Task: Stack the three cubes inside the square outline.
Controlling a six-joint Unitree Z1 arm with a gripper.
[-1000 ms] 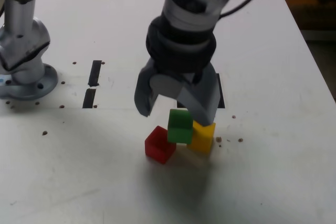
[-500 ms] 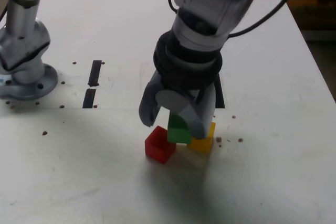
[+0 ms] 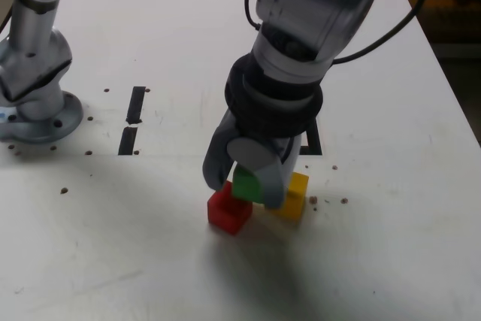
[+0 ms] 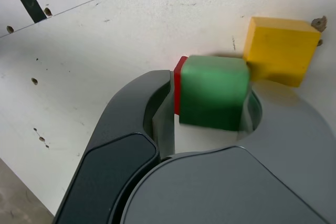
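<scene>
- Gripper [image 3: 246, 190]: one, pointed down at the cubes; fingers [image 3: 277, 192] narrow, one to each side of the green cube; one seems to meet it, a thin gap shows at the other, so whether the grip is firm cannot be told
- Green cube [image 4: 214, 93]: between the fingers, a little tilted in the exterior view; likely the piece being picked up
- Red cube [image 3: 229, 209]: just beside the fingertips, partly behind the green in the wrist view; hazard, a closing or lifting finger may catch it and shove it or turn it
- Yellow cube [image 4: 282, 50]: just outside the other finger, on the side away from the red; hazard, a sideways swing could knock it along the table [image 3: 391, 223] (a straight lift looks the kinder choice)
- Outline [image 3: 313, 139]: beyond the fingers, mostly hidden by the gripper in the exterior view; no stack seen in its visible part; hazard, a blind set-down could leave the first cube across the black edge
- Grip, risk of: uneven contact may twist the green cube, or let it slip out as the arm rises
- Stack, risk of: a cube carried tilted would land on an edge, and any set on it could slide off
</scene>
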